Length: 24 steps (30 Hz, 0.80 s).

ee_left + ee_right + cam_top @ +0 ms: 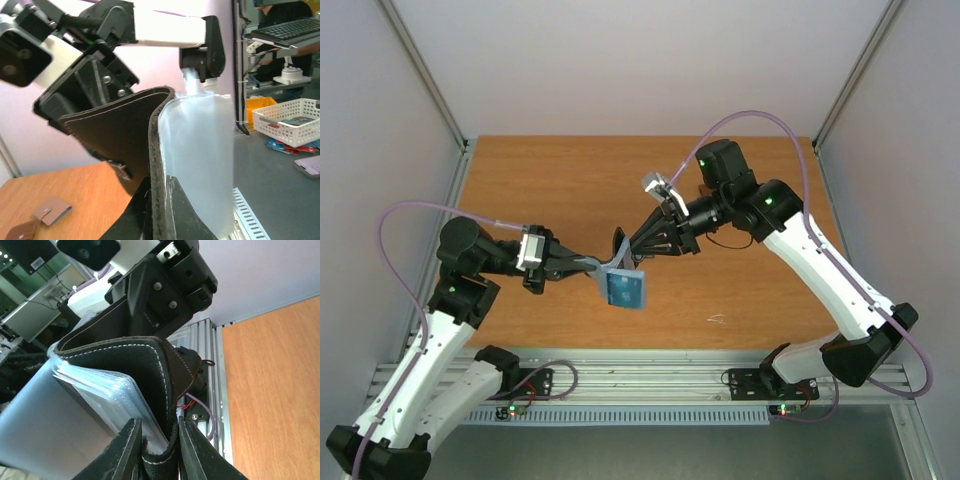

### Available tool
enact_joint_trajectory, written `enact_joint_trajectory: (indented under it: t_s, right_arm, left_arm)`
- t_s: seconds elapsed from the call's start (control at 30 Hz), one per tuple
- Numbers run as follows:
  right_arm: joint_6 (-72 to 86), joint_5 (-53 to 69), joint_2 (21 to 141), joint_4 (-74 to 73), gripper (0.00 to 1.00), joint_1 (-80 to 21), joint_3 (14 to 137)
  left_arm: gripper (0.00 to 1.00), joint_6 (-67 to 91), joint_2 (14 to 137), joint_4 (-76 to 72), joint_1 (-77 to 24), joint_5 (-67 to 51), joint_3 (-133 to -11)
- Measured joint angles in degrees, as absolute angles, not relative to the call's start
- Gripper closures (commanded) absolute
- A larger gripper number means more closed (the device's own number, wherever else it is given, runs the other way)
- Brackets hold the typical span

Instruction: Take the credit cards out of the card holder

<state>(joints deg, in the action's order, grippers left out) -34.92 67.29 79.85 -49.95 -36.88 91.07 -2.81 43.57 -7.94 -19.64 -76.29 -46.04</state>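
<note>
Left tool (576, 266), at centre-left of the overhead view, is clamped on the black leather of the card holder (624, 288), which hangs in the air above the middle of the counter (750, 200) instead of resting on it. Right tool (642, 244), entering from the upper right, meets the same holder from the opposite side. Its wrist view shows both fingers (125, 455) on either side of a stitched leather edge at the bottom of the frame, so it reads as part open around the holder, not closed on a card. The holder is spread between the two tools, its light blue lining drooping toward the lower centre of the overhead frame. The credit cards (100, 390) are inside: a stack of pale sheets and clear sleeve edges sits in the fold just left of the right tool's fingers, long edges running toward the upper left; separate colours cannot be told. No card is seen outside the holder, so extraction appears to be at its outset. The stack lies between the tools but nearer the right one. Probably that tool must move off the leather and take a card edge, drawing it along the stack's long axis while the left tool anchors the holder. A tan-pink wallet (52, 210) and a dark brown wallet (21, 231) lie on the counter, close together, at lower left of the left wrist view.
</note>
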Motion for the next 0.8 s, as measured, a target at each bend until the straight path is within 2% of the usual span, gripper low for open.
enact_joint_trajectory:
  t_s: [0.13,0.23,0.3,0.33,0.37,0.5,0.67,0.8]
  right_arm:
    - [-37.30,66.15,79.70,-55.86,0.68,-36.80,92.99]
    - [-39.03,64.66,79.09,-60.51,0.57,-36.84,95.07]
    - [-39.59,63.53,78.22,-62.17,0.42,-36.99,95.79]
    - [-40.07,62.63,77.60,-62.94,0.39,-37.06,95.94]
    - [-40.34,61.69,76.95,-63.48,0.33,-37.15,96.03]
    - [-41.10,56.42,75.07,-63.90,0.28,-37.19,96.05]
    - [-40.82,49.78,74.94,-62.57,0.27,-37.21,95.04]
    - [-38.68,47.00,75.46,-58.11,0.27,-37.28,91.68]
  left_arm:
    - [1.00,-2.52,43.57,-7.86,-19.64,-73.45,-45.74]
    - [1.00,-6.13,43.59,-6.22,-19.62,-70.87,-45.82]
    - [1.00,-8.62,43.75,-4.99,-19.59,-68.69,-45.87]
    - [1.00,-9.85,44.01,-4.19,-19.59,-67.31,-45.95]
    - [1.00,-11.00,44.31,-2.98,-19.59,-65.73,-46.13]
    - [1.00,-15.40,45.15,5.67,-20.34,-57.01,-47.92]
    - [1.00,-20.08,44.60,15.92,-23.00,-45.69,-49.95]
    - [1.00,-19.22,44.12,18.41,-23.51,-42.35,-50.02]
